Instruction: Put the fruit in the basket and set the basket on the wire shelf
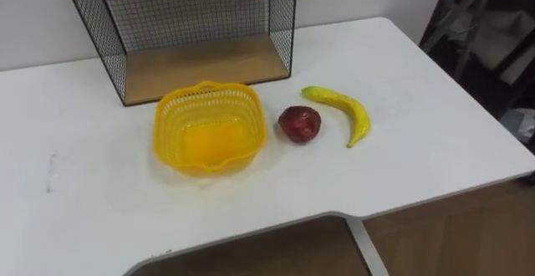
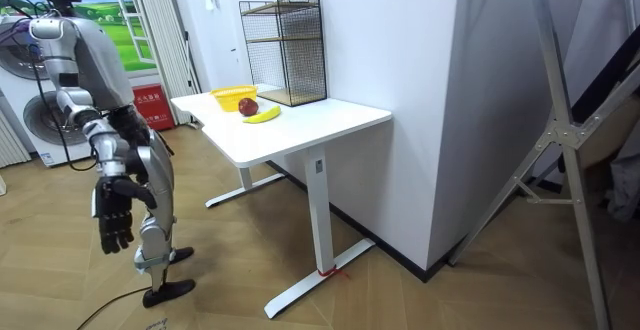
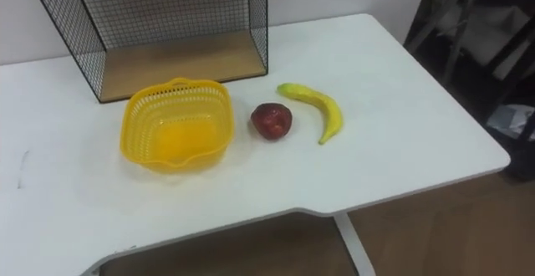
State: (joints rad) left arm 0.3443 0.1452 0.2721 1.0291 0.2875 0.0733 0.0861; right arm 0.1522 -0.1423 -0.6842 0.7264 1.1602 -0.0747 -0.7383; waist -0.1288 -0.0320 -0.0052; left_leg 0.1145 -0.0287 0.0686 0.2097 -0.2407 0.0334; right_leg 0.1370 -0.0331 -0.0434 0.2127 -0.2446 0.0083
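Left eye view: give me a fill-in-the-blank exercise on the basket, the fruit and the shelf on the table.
1. The yellow basket is ____ inside.
2. The red apple lies between the basket and the ____.
3. Behind the basket, on the white table, stands the black wire ____.
Missing words: empty; banana; shelf.

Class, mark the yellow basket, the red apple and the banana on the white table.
yellow basket (image 1: 209,142): left eye view, on its bare bottom.
red apple (image 1: 299,124): left eye view, on its middle.
banana (image 1: 346,105): left eye view, on the middle of its curve.
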